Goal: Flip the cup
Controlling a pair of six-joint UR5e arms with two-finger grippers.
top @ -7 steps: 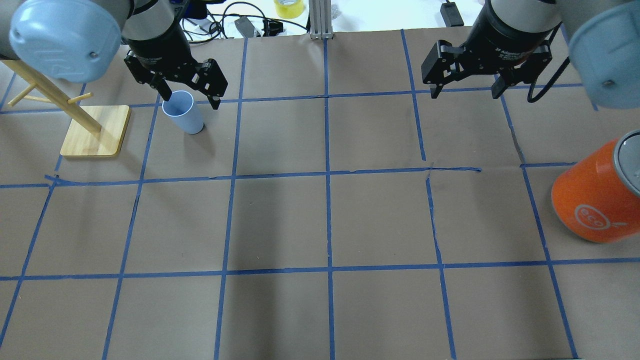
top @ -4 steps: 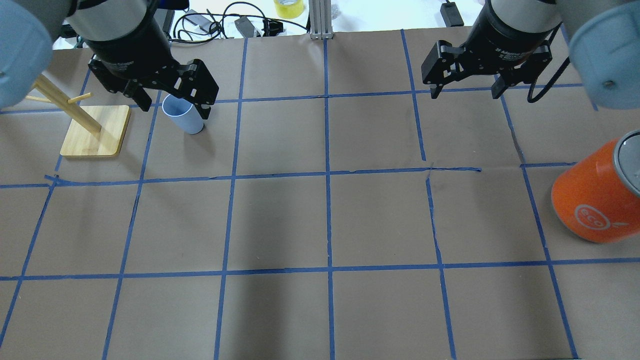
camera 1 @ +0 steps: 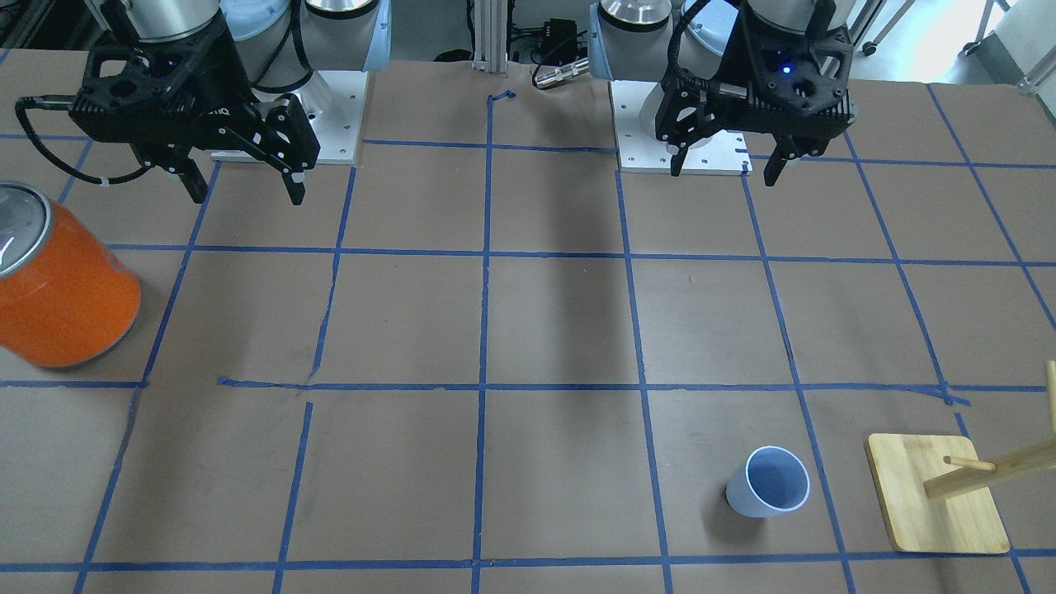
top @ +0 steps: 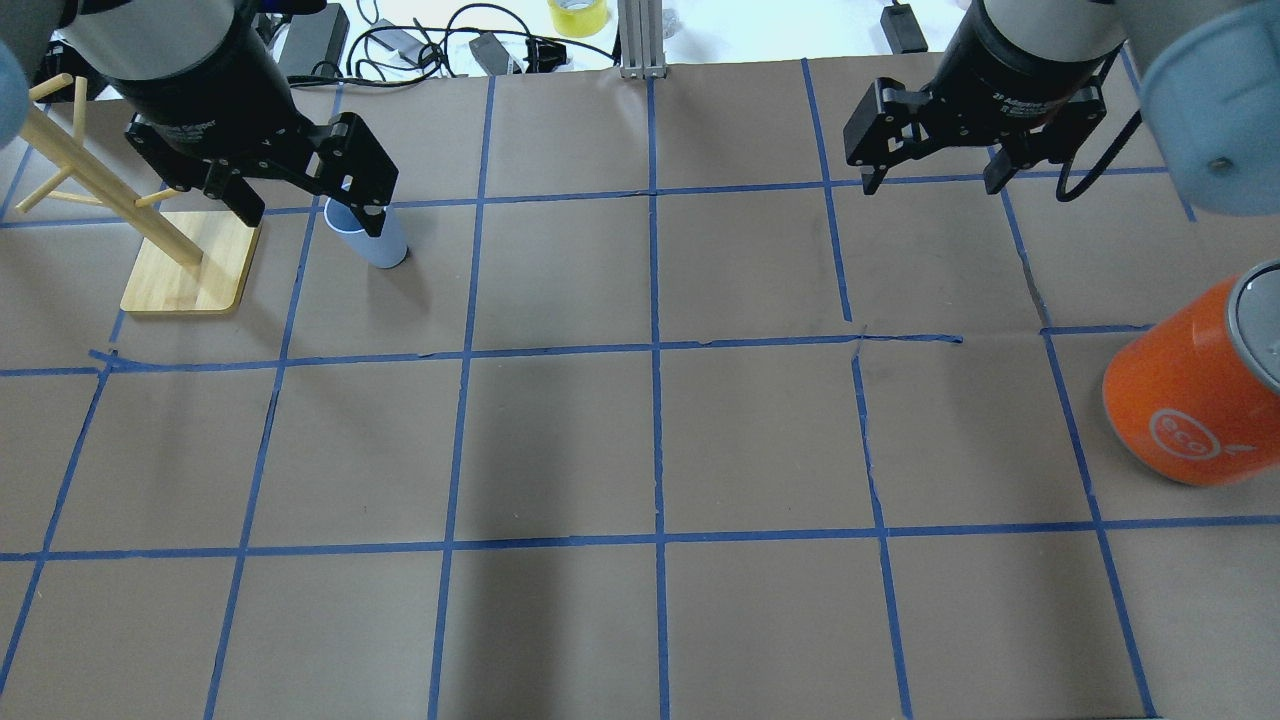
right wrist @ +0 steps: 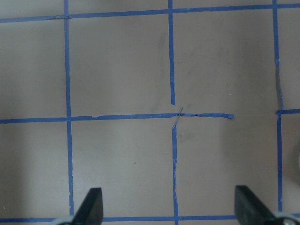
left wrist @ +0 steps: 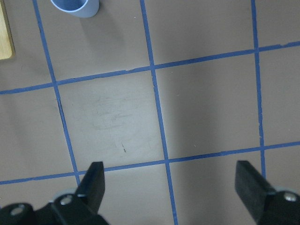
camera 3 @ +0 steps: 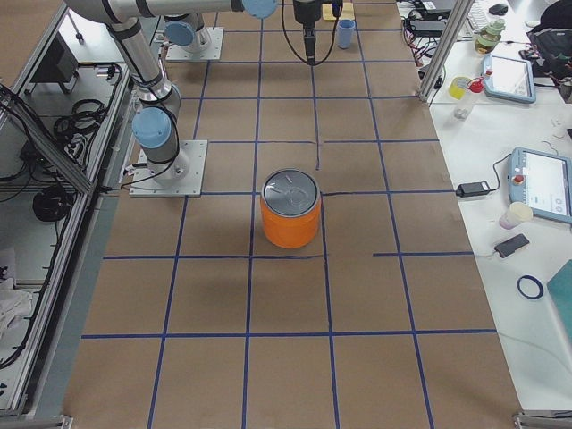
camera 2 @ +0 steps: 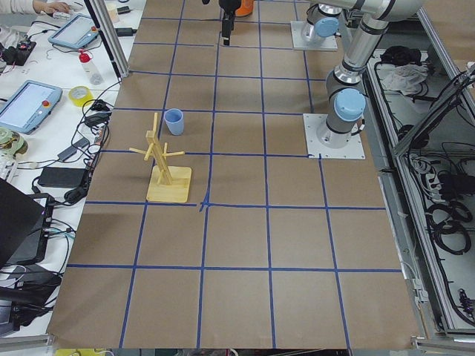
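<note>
Cup (camera 1: 771, 488): small pale blue tumbler, upright with its open mouth up, on the desk (camera 1: 561, 330), at the side far from the robot's base and on the robot's left.
Cup's neighbour: the cup stands in the taped square next to the wooden stand (camera 1: 936, 495), near the stand's base plate but apart from it.
Left end effector (camera 1: 723, 173): fingers spread wide and pointing down, with nothing between them. The left end effector hangs above the desk and touches nothing. In the overhead view one finger (top: 368, 200) crosses the cup's rim in the line of sight only. The left wrist view shows the cup at its top edge, well clear of both fingers.
Right end effector (camera 1: 247, 196): fingers spread wide and empty. The right end effector hangs over bare taped squares on the robot's right.
Orange can (camera 1: 62, 289): large, with a silver top. The orange can stands upright near the desk's right end, well apart from the cup and apart from both end effectors.
Desk: covered in brown paper and divided into squares by blue tape.
</note>
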